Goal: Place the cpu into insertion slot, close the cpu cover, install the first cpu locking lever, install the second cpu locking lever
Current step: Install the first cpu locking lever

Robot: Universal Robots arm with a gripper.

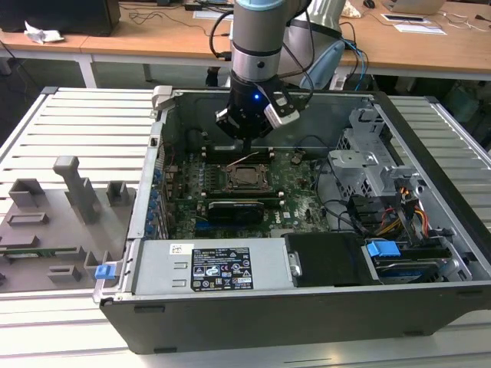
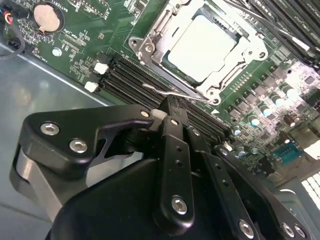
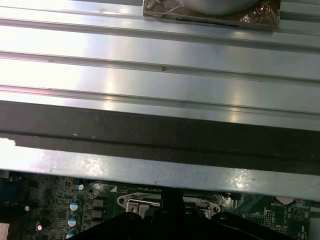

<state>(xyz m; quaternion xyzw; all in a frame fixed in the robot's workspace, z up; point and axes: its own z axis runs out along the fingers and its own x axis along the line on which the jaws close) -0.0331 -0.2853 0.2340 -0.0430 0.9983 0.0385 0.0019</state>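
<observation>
Your black gripper filled the foreground in the second wrist view, fingers together, tip apparently on a thin wire locking lever. Just beyond it, the pale silver square cpu sat in the black insertion slot, under the silver metal cpu cover, closed.

A pale silver-grey cpu sits on a green motherboard, by the black gripper.

A slatted metal table carries the open computer case — and a grey fixture block beside it.
</observation>
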